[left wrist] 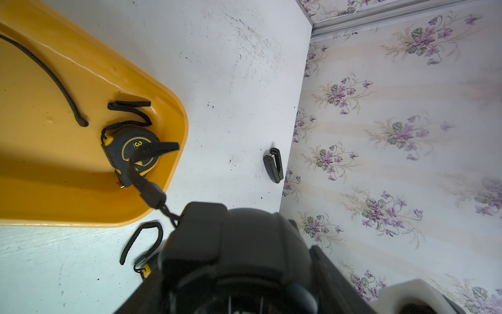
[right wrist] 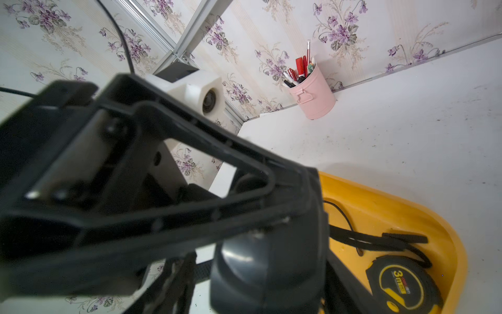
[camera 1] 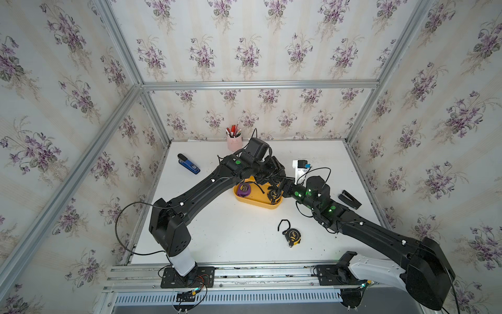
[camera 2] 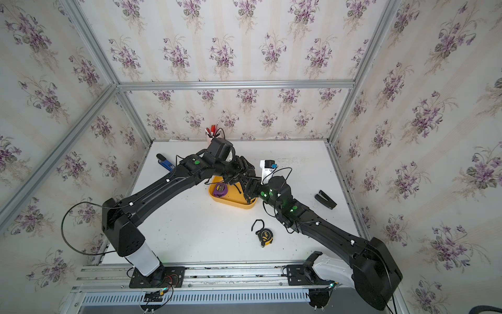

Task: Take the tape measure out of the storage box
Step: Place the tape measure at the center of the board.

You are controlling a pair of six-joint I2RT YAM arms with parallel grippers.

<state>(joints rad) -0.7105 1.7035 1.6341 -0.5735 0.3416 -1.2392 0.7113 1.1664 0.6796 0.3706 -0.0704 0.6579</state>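
Two in the storage box (camera 1: 255, 204): a purple tape measure (camera 1: 243, 189) at the box's end on the left arm's side, and a black-and-yellow tape measure (camera 1: 273, 196) lying flat, dial up, in the corner of the opposite end, against the box wall.
Outside the box: a third tape measure (camera 1: 292, 237) on the table in front of it, well apart.
Right gripper (camera 1: 281, 189): over the box's black-and-yellow end; its jaws are open, but I cannot tell whether they are closing.
Left gripper (camera 1: 271, 178): over the box's middle, just beside the right one; its jaws are partly open, most likely holding something.
Strap (left wrist: 146, 187): dangles across the boxed black-and-yellow case; what holds it is unclear.
Deciding relation: that case sits just below the right gripper, toward the box's end wall, so the right arm is nearer.
Long axis: none strong, since the case is nearly round; its own strap lies folded beside it, toward the box's back wall.
Likely difficulty: the box wall crowds one side of the case.
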